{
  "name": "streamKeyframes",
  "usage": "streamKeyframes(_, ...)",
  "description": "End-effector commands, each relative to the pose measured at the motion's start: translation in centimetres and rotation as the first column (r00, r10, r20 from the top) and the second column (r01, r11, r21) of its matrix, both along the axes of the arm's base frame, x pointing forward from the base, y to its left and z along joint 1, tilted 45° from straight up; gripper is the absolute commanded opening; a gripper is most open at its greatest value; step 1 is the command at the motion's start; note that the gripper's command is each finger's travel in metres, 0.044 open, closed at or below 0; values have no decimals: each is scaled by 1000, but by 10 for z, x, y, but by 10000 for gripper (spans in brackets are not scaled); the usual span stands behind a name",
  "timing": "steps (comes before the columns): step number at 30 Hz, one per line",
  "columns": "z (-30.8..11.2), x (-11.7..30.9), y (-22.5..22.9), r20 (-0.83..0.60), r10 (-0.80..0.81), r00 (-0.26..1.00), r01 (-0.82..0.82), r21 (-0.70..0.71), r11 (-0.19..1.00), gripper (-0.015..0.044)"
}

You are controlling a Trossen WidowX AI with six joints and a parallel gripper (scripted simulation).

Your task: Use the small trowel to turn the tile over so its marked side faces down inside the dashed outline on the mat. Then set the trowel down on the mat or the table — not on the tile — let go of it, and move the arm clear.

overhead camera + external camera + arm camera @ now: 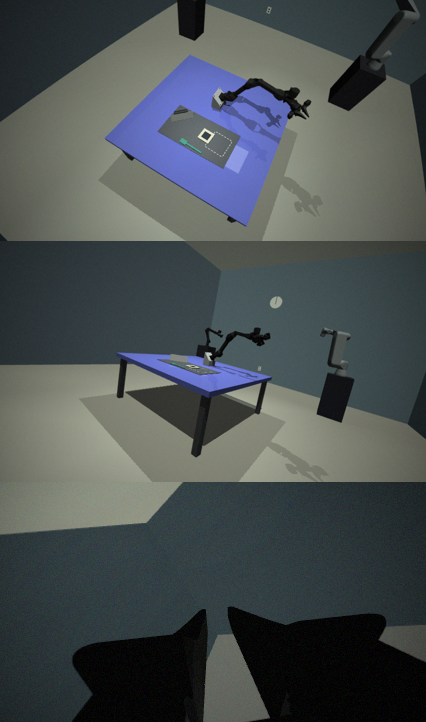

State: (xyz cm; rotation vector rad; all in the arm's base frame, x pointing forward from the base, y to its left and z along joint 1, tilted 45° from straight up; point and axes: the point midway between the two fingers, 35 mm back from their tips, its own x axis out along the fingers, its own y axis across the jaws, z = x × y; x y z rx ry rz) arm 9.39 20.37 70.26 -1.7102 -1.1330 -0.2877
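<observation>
My gripper (307,118) (216,612) is slightly open and empty, fingertips a small gap apart. It hangs high beyond the table's right edge in the top view, away from the tile and trowel. The cream tile (206,135) (192,366) lies flat on the dark mat (172,128), with a dark square on its upper face. It lies mostly outside the dashed outline (222,156), at its left edge. The green trowel (183,141) (178,365) lies flat on the mat's front part, apart from the tile, blade to the left. Its underside is hidden.
A low grey upright block (182,116) (178,357) stands at the mat's far left end. My arm's light base (218,98) (209,358) stands behind the mat. A pale patch (239,158) lies on the blue table beside the mat's right end. Other robots stand off the table.
</observation>
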Motion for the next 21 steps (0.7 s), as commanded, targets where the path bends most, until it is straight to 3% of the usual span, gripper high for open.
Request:
streamKeyframes(1, -12, 13, 21, -3, -23, 1000, 23, -57, 998, 100)
streamKeyframes(13, -65, 72, 79, -66, -98, 993, 79, -243, 967, 100)
streamKeyframes(21, -102, 121, 92, -117, -205, 972, 155, -338, 928, 100)
